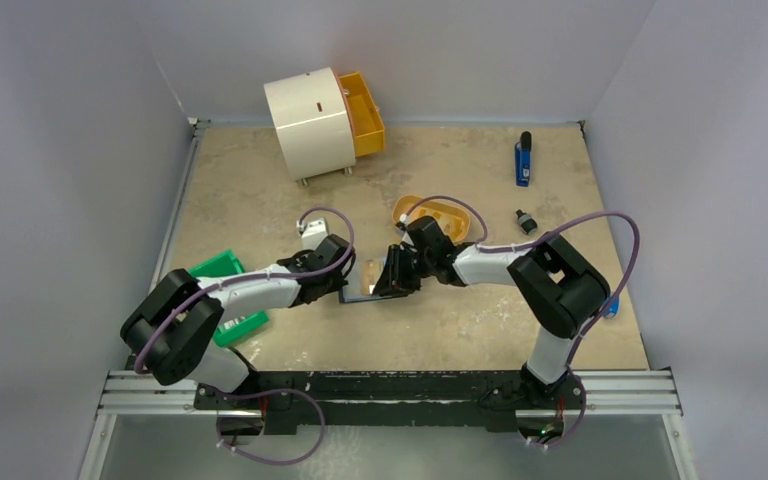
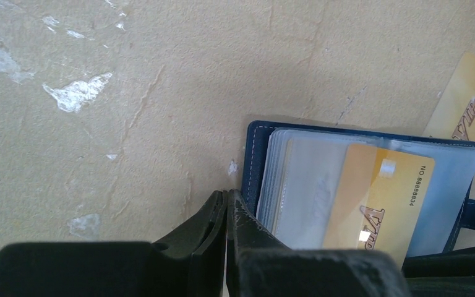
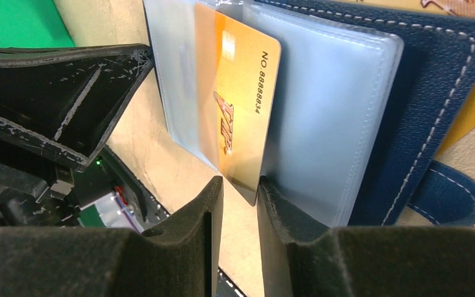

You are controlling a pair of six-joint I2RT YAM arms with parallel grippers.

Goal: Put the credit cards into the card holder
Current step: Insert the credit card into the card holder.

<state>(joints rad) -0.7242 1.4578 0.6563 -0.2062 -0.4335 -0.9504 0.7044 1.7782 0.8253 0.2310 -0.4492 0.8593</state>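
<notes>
The card holder (image 1: 365, 291) lies open on the table between my two grippers, navy cover (image 3: 433, 93) down and clear sleeves fanned up. A gold credit card (image 3: 238, 105) sits part-way in one sleeve, also seen as the gold credit card (image 2: 380, 198) from the left. My right gripper (image 3: 241, 184) is open, a narrow gap between its fingers, and the card's lower corner pokes into that gap. My left gripper (image 2: 227, 195) is shut with nothing between its fingers, its tips at the holder's left edge (image 2: 256, 154). A second gold card (image 2: 470, 99) lies partly under the holder.
An orange oval tray (image 1: 435, 215) sits just behind the right gripper. A green box (image 1: 225, 270) lies under the left arm. A white drum cabinet with an orange drawer (image 1: 312, 122) stands at the back. A blue tool (image 1: 523, 160) and a small black part (image 1: 527, 220) lie at the right.
</notes>
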